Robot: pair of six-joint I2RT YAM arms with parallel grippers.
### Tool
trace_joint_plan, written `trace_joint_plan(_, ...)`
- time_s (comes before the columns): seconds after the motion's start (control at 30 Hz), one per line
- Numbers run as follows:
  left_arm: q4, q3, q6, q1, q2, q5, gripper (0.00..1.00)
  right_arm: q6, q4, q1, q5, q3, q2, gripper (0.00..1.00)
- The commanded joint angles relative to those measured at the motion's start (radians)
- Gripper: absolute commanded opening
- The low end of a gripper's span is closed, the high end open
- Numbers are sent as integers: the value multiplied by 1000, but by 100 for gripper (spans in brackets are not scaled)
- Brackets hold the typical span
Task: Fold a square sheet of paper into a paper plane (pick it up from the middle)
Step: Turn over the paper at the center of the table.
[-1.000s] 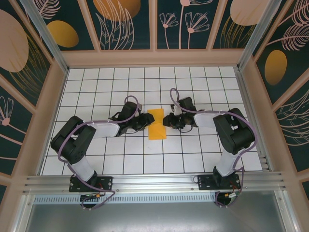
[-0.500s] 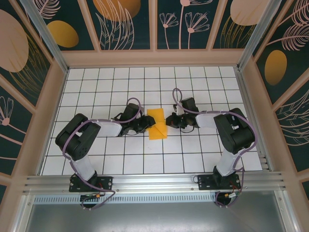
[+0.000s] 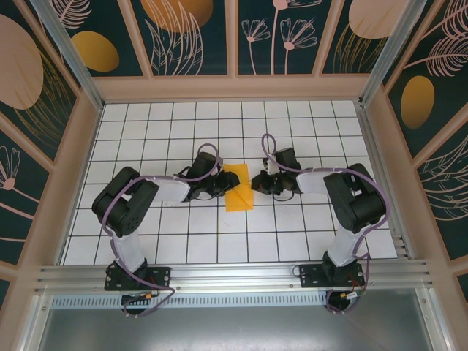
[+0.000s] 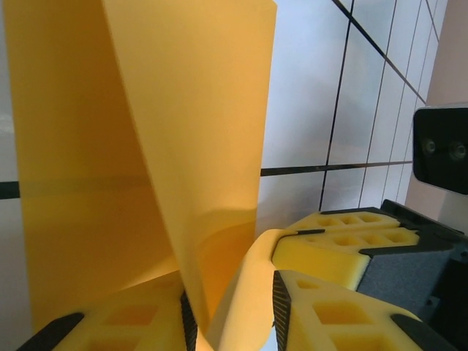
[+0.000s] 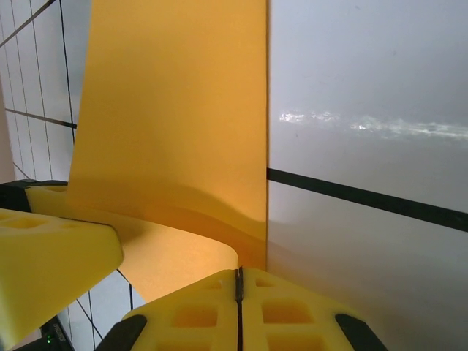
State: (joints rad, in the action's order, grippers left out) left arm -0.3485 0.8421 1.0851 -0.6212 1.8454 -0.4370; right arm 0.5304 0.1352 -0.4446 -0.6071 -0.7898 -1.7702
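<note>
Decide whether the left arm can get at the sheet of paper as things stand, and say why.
Probably yes. The left gripper sits at the left edge of the sheet of paper, with a fold of it between its open jaws in the left wrist view. The right gripper pinches the opposite edge.

fingers (image 4: pixel 322 311) crowd paper (image 4: pixel 146 131); table (image 3: pixel 292 124) beyond free.

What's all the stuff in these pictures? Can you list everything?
square sheet of paper: one, orange-yellow, middle of the table, partly lifted
table: one, white with black grid lines, under everything
wall panels: several, dark with painted flowers, around the table
rail: one, silver, near edge
arms: two, black and white, left arm and right arm flanking the paper
left fingers: two, yellow pads, paper between them
right fingers: two, yellow pads, pinched shut on the paper's edge
</note>
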Motion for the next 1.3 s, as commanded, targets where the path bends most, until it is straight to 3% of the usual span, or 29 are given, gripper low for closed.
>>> trace_joint_plan(0.0, -27, 18, -27, -5, 13, -15, 31, 3, 9, 10, 1, 5, -8, 11)
trace_joint_plan(0.1, -32, 15, -37, -5, 12, -19, 28, 15, -1, 17, -2, 4, 18, 20)
trace_joint_plan(0.2, -39, 9, -52, -6, 5, -23, 24, 25, -44, 36, 18, -11, 75, 43)
trace_joint_plan(0.37, -24, 15, -83, -6, -6, -6, 16, 47, -86, 72, 76, -4, 203, 63)
trace_joint_plan(0.57, 51, 37, -139, -5, -63, 39, 5, 60, -149, 97, 189, 39, 404, 77)
trace_joint_plan(0.7, 224, 96, -216, -5, -149, 104, 4, 80, -191, 113, 270, 69, 520, 85)
trace_joint_plan(0.97, 731, 363, -434, -5, -282, 411, 5, 113, -220, 182, 264, 110, 618, 91)
trace_joint_plan(1.07, 876, 466, -492, -5, -271, 566, 6, 105, -215, 197, 257, 118, 627, 99)
trace_joint_plan(1.27, 1057, 636, -533, -5, -159, 879, 7, 89, -218, 204, 309, 133, 639, 99)
